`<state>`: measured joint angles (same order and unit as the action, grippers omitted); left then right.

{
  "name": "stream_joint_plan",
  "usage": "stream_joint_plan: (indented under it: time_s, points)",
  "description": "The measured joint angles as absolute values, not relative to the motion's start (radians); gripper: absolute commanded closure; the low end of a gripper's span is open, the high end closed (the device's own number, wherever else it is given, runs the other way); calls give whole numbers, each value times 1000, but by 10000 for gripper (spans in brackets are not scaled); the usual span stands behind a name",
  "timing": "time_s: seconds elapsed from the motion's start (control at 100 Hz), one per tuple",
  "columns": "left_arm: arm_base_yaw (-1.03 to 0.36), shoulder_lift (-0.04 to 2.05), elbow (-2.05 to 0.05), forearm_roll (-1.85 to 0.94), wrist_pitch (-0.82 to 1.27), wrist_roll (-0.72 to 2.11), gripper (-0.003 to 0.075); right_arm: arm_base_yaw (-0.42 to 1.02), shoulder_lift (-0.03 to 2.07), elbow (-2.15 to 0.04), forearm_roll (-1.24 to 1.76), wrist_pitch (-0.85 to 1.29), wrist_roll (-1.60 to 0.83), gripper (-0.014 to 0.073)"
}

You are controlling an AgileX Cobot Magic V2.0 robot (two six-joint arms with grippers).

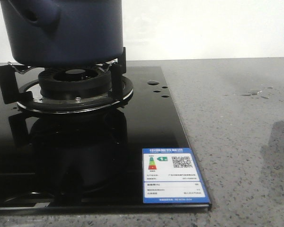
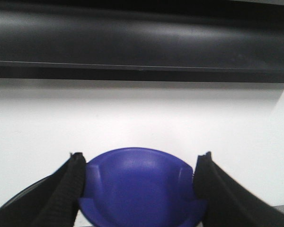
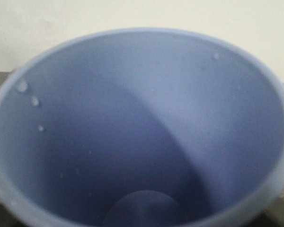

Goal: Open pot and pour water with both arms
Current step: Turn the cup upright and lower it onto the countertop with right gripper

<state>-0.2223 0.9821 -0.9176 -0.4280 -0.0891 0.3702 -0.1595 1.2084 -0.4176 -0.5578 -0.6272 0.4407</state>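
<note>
The table (image 1: 236, 142) carried a black glass hob (image 1: 146, 127), and the pot (image 1: 61, 28) sat on its burner stand (image 1: 71, 90) at the far left. The left end effector (image 2: 139, 189) was closed on a dark blue lid-like piece (image 2: 139, 189), raised against a white wall. A pale blue cup (image 3: 132, 132), droplets inside, filled the right wrist view; I could not tell that end effector's grip. The pot lay left of the cup. A blue-bordered energy label (image 1: 173, 176) carried a QR code; its text was unreadable.
</note>
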Motion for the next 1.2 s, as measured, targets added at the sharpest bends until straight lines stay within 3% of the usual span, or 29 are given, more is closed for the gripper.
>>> stream_joint_plan:
  time_s: [0.31, 1.2]
  points:
    - [-222, 982, -918, -428, -89, 370, 362, -160, 1309, -418, -556, -642, 333, 248]
    - [-222, 982, -918, -428, -89, 371, 362, -160, 1312, -418, -553, -592, 296, 248]
